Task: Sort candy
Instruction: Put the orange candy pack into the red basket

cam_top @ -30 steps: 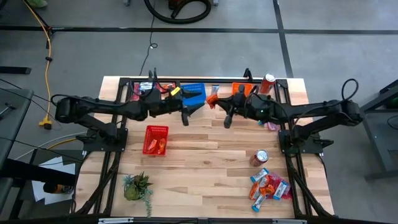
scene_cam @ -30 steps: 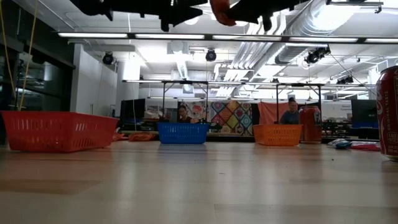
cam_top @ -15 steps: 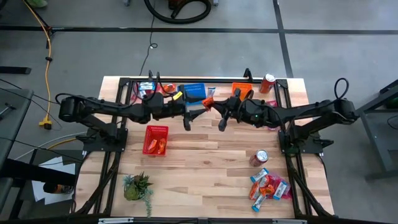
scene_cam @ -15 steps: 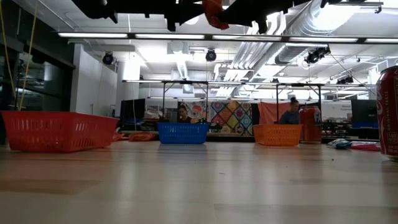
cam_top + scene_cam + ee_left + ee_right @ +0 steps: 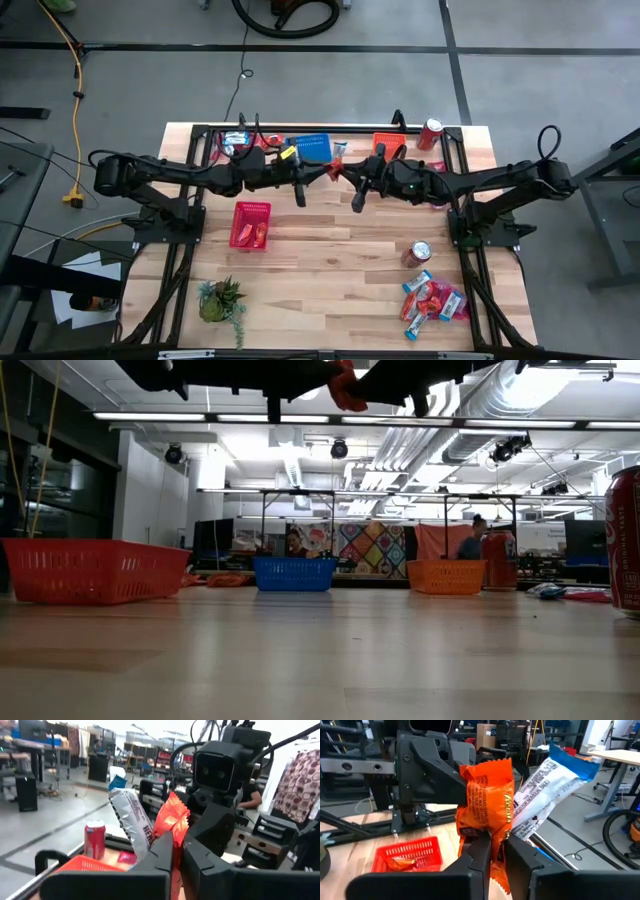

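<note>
High above the table's far middle, my two grippers meet tip to tip. My left gripper [image 5: 326, 173] and my right gripper [image 5: 343, 171] are both shut on one orange candy [image 5: 487, 785], which also shows in the low view [image 5: 346, 386]. A white-and-blue candy bar [image 5: 545, 782] stands up beside the orange one at my right gripper. More candy lies in a pile [image 5: 432, 298] near the table's right front corner. My left gripper pinches the orange candy's wrapper [image 5: 173, 822] between its two fingers, coming level from the table's left. The candy is lifted clear of the table. My right gripper pinches the same candy's lower part [image 5: 496, 840] between its two fingers, level from the table's right. The candy stands upright above them. The white-and-blue bar's lower end [image 5: 521, 831] runs down behind one finger, so its hold is hidden.
A red basket [image 5: 251, 224] stands left of centre. A blue basket [image 5: 312, 148] and an orange basket [image 5: 389, 143] stand at the far edge. One red can [image 5: 430, 131] stands far right, another [image 5: 418, 252] stands near the candy pile. A small plant [image 5: 220, 300] stands near left.
My left gripper has shut, taking hold of the orange candy that my right gripper holds up. The candy stays lifted clear between the two grippers.
</note>
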`<state>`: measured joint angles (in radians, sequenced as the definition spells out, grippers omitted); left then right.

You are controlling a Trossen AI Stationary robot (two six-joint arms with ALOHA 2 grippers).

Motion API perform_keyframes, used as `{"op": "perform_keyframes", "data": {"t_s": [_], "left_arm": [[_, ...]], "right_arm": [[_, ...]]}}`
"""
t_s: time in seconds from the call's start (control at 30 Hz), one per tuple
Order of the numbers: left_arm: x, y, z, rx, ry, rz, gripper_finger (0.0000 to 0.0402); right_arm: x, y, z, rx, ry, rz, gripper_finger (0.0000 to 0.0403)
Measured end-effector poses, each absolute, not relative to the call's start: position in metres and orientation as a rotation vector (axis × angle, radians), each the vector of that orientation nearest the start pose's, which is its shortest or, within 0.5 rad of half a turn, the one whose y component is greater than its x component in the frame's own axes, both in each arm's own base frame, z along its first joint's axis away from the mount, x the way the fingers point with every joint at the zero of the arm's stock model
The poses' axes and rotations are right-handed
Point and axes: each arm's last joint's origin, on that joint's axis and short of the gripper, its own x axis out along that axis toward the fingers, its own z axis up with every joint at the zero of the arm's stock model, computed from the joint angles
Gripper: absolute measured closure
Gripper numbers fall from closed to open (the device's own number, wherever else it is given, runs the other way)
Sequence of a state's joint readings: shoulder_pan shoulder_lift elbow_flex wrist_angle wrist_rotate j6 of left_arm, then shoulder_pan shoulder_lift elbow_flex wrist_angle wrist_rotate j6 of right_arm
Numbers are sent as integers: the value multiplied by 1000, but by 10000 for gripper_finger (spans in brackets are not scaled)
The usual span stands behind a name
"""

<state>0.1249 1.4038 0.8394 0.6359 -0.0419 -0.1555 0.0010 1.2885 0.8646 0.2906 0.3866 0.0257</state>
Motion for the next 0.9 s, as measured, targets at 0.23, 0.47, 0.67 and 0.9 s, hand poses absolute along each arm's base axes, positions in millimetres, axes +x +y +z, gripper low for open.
{"op": "perform_keyframes", "data": {"t_s": [0.23, 0.47, 0.67, 0.9], "left_arm": [[292, 37, 289, -160, 101, 163, 401], [259, 33, 291, -169, 322, 181, 401], [228, 29, 298, -193, 428, 195, 401], [176, 23, 303, -325, 553, 338, 401]], "right_arm": [[284, -12, 292, -1, 210, -431, 326], [273, -12, 280, 62, 366, -448, 309], [262, -12, 279, 48, 442, -454, 306], [250, -21, 286, 45, 454, -505, 306]]}}
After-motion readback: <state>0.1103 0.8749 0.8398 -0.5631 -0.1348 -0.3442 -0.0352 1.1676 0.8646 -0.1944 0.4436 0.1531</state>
